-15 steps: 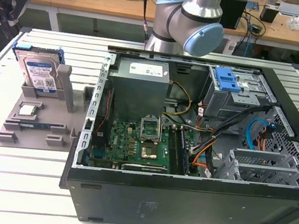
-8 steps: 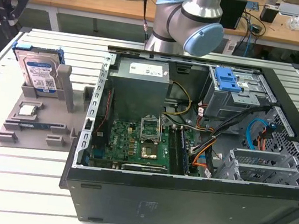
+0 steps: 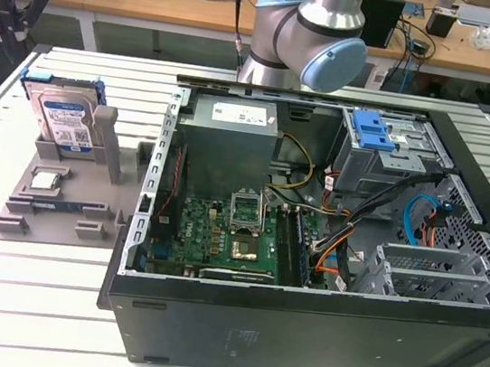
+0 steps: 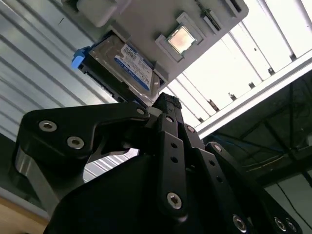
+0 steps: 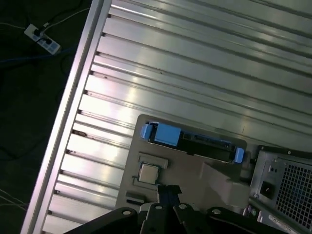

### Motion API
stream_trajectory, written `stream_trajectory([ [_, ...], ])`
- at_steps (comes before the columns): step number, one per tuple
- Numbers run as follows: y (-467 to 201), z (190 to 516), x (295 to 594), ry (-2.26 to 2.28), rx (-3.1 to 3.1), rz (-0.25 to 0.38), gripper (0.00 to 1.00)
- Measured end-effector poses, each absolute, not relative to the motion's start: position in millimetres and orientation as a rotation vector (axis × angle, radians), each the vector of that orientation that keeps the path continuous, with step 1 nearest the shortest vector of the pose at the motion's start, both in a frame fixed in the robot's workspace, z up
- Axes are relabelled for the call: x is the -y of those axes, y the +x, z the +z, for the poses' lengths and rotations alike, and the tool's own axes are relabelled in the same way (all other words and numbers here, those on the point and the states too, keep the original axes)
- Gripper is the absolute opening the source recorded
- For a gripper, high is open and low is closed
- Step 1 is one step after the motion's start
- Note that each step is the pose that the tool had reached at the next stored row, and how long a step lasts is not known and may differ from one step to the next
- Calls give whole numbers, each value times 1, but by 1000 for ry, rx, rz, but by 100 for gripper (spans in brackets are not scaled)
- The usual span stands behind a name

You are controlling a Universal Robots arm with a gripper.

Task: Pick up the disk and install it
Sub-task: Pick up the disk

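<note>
The disk (image 3: pixel 65 119) stands on edge in the grey fixture (image 3: pixel 60 203) beside the computer case (image 3: pixel 299 319) — not yet lifted. The claw (image 4: pixel 163 100), closed and empty, hangs clear of the disk. For a sound pickup, open it wide and square it to the disk's flat faces — avoid the fixture walls.

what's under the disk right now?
A grey holder on the slatted table: the disk stands on edge in its slot. The slot wall covers the disk's bottom edge, so the seat is hidden.
</note>
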State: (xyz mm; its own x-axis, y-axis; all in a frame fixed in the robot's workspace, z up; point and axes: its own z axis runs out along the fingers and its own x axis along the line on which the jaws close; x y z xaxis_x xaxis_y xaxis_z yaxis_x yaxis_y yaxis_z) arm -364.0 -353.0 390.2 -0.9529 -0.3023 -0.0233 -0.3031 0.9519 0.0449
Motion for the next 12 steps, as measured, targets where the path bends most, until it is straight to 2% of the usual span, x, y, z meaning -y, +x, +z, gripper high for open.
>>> stream_trajectory([
  [12,-364,390,353,-839,-3016,78,11],
])
